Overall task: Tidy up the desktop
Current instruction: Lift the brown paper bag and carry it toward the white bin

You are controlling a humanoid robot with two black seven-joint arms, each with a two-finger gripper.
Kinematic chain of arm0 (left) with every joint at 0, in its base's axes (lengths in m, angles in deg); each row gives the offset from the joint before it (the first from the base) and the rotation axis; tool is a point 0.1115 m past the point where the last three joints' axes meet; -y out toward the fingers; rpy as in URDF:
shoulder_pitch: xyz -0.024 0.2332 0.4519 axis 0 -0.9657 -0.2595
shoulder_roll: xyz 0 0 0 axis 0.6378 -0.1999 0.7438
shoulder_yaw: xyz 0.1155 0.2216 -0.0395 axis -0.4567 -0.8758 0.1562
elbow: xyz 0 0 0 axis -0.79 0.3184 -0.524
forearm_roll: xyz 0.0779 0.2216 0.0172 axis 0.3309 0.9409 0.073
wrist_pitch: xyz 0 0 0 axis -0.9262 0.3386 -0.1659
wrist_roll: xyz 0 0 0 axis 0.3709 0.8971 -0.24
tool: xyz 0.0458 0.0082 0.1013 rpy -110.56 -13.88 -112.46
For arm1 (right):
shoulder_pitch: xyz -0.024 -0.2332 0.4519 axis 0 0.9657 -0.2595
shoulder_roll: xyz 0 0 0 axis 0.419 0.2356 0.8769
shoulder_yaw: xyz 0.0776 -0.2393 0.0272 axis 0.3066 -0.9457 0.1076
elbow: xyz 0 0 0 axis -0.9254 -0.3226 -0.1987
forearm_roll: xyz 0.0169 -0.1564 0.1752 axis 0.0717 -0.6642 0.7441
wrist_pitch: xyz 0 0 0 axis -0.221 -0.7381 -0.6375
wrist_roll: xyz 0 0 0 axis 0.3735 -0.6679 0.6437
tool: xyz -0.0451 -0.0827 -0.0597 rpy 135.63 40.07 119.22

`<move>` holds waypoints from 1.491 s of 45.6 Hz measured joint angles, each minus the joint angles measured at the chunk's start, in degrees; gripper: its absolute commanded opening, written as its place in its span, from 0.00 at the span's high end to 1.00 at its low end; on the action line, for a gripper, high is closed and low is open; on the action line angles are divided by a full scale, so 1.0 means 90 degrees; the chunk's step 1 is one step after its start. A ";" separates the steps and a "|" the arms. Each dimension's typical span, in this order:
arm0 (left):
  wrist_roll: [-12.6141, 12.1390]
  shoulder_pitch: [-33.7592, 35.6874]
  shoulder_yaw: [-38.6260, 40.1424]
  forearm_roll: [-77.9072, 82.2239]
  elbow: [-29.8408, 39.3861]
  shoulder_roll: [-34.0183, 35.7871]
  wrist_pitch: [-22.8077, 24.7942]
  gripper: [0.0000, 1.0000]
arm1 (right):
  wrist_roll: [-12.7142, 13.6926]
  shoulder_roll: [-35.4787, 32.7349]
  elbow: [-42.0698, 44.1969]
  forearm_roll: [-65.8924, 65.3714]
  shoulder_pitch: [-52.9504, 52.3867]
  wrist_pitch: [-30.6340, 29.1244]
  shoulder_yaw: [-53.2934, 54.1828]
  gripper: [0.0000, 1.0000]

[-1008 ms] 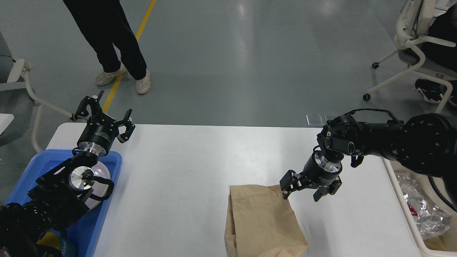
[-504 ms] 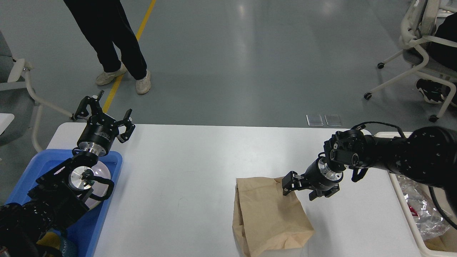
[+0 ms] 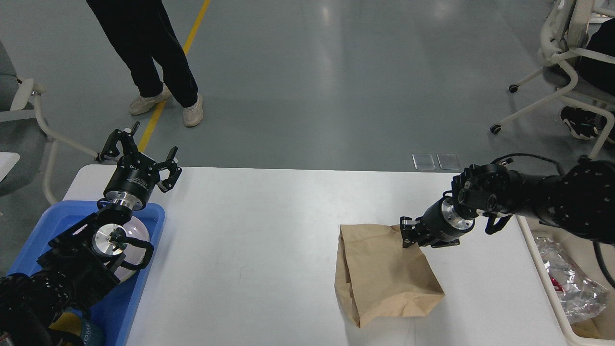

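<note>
Lower right of frame: brown paper bag (image 3: 387, 271) is tilted up off the desktop (image 3: 269, 230), mouth edge toward upper right. It looks empty or nearly so, so I judge it light, soft, prone to crumple and to slide on the smooth matte top.

My right gripper (image 3: 412, 232) is at the bag's upper right corner, seen end-on and dark; its fingers are closed on the paper. Best hold, in my view: the folded top edge at that corner, where the paper is doubled.

Right edge: cream bin (image 3: 540, 269) with clear plastic inside, near the bag.

Left side: blue tray (image 3: 144, 269). Beyond it, upper left, my left gripper (image 3: 139, 156) hovers, fingers spread, holding nothing.
</note>
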 measured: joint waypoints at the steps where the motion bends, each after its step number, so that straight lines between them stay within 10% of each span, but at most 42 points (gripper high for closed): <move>1: 0.0000 0.0000 0.0000 0.0000 0.0000 0.0000 0.0000 0.03 | -0.0001 -0.0060 -0.0025 0.0002 -0.0103 -0.0141 -0.0018 1.00; 13: 0.0000 0.0000 0.0000 0.0000 0.0000 0.0000 0.0000 0.03 | -0.0005 -0.0615 -0.0091 0.0002 -0.1531 -0.1990 -0.0135 1.00; 44: 0.0000 0.0000 0.0000 0.0000 0.0000 0.0000 0.0000 0.03 | 0.0041 -0.1966 0.1541 -0.0140 -0.3448 -0.2047 -0.1841 1.00; 68: 0.0000 0.0000 0.0000 0.0000 0.0000 0.0000 0.0000 0.03 | -0.0037 -0.3417 0.1792 0.0032 0.0149 0.4518 -0.0513 1.00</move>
